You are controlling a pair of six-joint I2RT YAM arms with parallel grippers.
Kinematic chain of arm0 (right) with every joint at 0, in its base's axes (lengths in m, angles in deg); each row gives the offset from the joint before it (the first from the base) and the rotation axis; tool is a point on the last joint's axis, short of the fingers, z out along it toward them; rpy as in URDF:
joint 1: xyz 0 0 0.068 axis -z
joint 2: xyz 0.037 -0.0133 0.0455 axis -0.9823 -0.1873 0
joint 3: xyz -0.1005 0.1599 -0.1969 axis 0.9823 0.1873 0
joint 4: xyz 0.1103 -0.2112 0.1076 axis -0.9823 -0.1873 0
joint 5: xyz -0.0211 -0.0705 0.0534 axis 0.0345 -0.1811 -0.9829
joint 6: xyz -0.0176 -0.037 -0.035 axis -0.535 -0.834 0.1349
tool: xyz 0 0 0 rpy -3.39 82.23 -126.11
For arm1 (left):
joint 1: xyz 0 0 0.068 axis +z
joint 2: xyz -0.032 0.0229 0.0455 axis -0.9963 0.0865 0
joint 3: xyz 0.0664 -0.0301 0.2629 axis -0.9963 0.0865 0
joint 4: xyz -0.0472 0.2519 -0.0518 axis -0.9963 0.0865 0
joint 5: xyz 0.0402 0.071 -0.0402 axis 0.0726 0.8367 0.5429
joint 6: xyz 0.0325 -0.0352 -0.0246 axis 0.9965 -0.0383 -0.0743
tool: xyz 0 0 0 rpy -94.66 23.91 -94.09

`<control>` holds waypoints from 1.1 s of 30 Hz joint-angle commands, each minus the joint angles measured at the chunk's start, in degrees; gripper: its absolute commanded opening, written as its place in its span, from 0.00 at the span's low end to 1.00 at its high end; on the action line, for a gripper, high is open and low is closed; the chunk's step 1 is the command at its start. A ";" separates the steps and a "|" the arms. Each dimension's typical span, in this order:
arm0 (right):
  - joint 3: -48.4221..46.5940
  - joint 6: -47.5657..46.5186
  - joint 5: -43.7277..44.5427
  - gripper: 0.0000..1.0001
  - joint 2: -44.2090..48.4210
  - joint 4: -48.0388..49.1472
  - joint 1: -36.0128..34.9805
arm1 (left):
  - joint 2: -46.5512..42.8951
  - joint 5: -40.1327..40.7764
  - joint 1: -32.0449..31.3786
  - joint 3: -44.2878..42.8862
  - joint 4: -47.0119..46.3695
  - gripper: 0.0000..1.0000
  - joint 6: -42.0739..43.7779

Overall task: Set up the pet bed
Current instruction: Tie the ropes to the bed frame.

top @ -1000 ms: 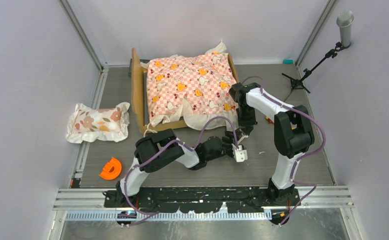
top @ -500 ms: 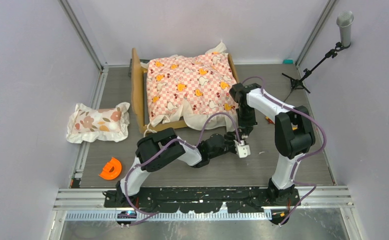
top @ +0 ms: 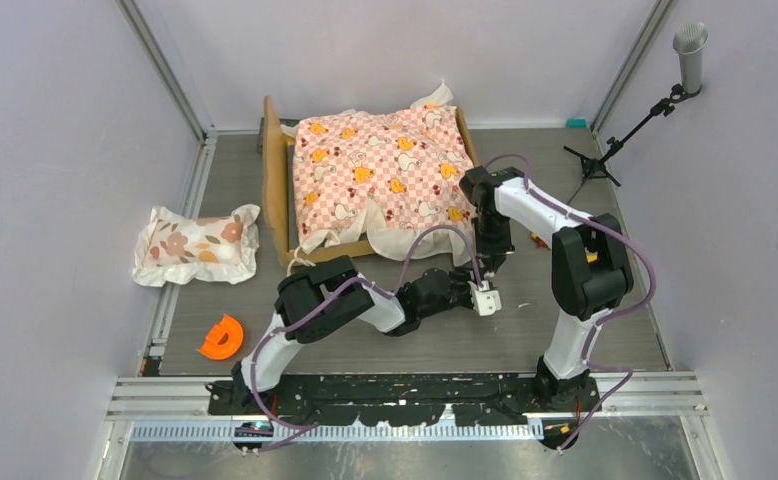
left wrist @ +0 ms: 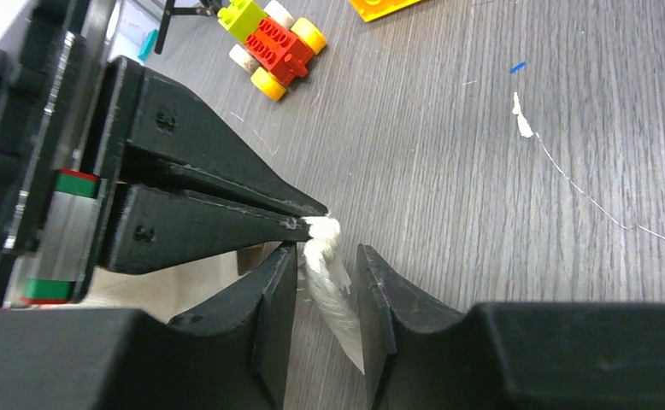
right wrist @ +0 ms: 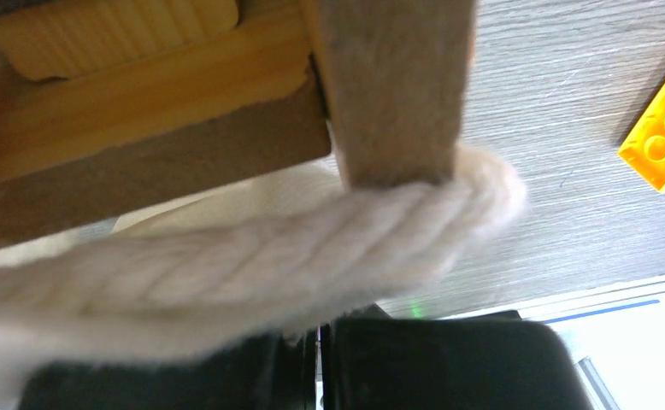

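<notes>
Cord [left wrist: 333, 316] end is pinched between the pressed-together jaws of the right gripper [left wrist: 302, 219] at frame centre; left gripper [left wrist: 327, 254] jaws are spread astride it, lower centre.

You have no readable writing in any of your three views: no words, brands, numbers or signs. The pink-checkered cloth sheet [top: 380, 170] carries only small cartoon pictures, and the green and red patches on the black right gripper [left wrist: 302, 219] are plain colour.
</notes>
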 commanded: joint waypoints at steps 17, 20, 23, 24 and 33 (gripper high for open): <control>2.79 2.09 2.20 0.31 12.19 4.32 0.13 | -2.11 -1.62 0.46 -0.61 -1.68 0.00 -5.78; 5.15 2.93 2.45 0.37 17.78 6.61 0.39 | -3.72 -3.15 2.03 -0.23 -0.71 0.00 -11.05; 9.62 4.15 2.16 0.45 24.44 10.69 0.75 | -5.95 -5.09 3.67 0.09 1.25 0.00 -14.74; 11.59 4.57 1.67 0.45 26.93 12.58 0.96 | -6.81 -5.65 4.06 0.23 1.65 0.00 -15.85; 26.56 11.24 7.14 0.45 41.11 23.94 3.15 | -13.05 -17.89 11.30 -1.58 10.62 0.00 -31.68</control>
